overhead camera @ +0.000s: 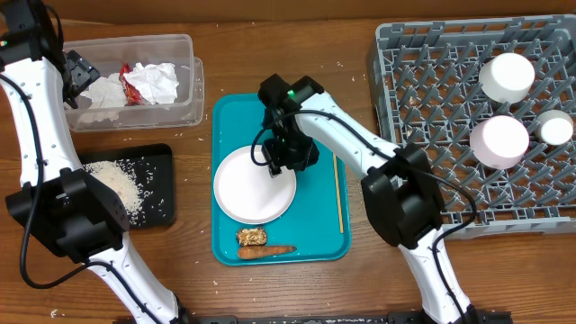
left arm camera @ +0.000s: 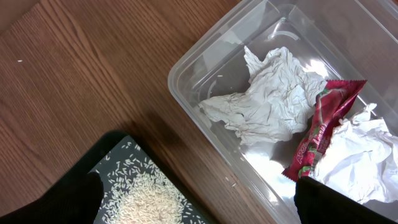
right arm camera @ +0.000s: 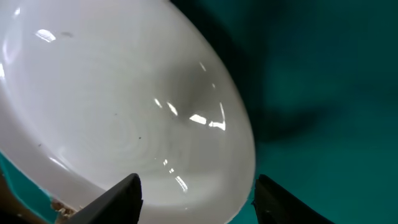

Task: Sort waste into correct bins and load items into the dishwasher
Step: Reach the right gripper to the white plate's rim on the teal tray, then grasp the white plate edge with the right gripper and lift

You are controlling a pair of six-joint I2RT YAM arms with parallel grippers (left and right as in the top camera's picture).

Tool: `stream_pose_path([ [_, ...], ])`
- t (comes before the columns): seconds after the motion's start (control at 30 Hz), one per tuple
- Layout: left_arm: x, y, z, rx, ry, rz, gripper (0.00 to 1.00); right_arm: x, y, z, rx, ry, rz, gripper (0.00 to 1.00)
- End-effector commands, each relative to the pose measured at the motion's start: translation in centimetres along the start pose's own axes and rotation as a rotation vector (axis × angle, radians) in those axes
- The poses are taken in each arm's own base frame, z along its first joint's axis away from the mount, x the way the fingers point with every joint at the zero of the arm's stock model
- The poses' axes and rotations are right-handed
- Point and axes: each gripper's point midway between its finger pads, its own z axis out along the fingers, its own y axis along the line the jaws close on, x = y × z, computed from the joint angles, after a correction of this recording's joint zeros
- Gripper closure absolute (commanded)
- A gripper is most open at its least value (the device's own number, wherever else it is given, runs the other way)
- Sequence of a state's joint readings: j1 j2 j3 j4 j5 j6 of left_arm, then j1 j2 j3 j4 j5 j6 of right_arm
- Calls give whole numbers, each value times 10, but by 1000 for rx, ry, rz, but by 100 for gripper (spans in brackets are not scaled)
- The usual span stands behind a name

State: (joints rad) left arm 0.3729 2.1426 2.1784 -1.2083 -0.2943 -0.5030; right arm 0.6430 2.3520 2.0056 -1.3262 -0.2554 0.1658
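Note:
My right gripper [overhead camera: 281, 162] hangs low over the right rim of the large white plate [overhead camera: 252, 187] on the teal tray [overhead camera: 315, 229]. In the right wrist view the plate [right arm camera: 124, 112] fills much of the frame. The right gripper [right arm camera: 205, 205] is open, one finger over the plate and the other over the teal tray [right arm camera: 323, 74], with the rim between them. My left gripper [overhead camera: 79, 76] is open and empty by the clear tub [overhead camera: 193, 90]. The tub holds crumpled napkins [left arm camera: 267, 93] and a red wrapper [left arm camera: 320, 124]. Rice [overhead camera: 121, 184] lies in the black tray [overhead camera: 157, 166].
A brown food lump [overhead camera: 251, 236] and a carrot-like stick [overhead camera: 267, 251] lie at the teal tray's front, with a thin wooden stick [overhead camera: 338, 193] along its right side. The grey dish rack [overhead camera: 432, 90] at right holds two bowls [overhead camera: 507, 76] [overhead camera: 499, 141] and a small cup [overhead camera: 555, 129].

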Motion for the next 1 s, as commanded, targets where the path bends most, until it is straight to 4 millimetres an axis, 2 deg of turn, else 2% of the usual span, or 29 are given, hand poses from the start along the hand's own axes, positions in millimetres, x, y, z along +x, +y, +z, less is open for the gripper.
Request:
stream_pose_path([
  [0.0,-6,-1,-19,23,-35,-23,0,-6,-9,10,39,-2,21,39],
  [0.17,-6,-1,-19,23,-35,-23,0,-7,-9,12,39,-4,21,42],
  [0.27,-6,-1,-19,23,-35,-23,0,-7,-9,12,39,-5,21,60],
  [0.33,-6,-1,-19,23,-35,-23,0,-7,-9,12,39,-5,33,67],
  [0.4,-6,-1,-19,23,-35,-23,0,-7,-9,12,38,-5,50,78],
  [0.57,-6,-1,-19,23,-35,-23,0,-6,-10,12,40,2,55,90],
  [0.67,-6,-1,-19,23,-35,-23,0,-6,-13,11,40,3,67,96],
  [0.77,-6,-1,-19,23,-35,-23,0,-6,-20,6,41,10,90,96],
  [0.97,-6,-1,-19,23,-35,-23,0,-12,-42,-31,31,-9,158,96],
])
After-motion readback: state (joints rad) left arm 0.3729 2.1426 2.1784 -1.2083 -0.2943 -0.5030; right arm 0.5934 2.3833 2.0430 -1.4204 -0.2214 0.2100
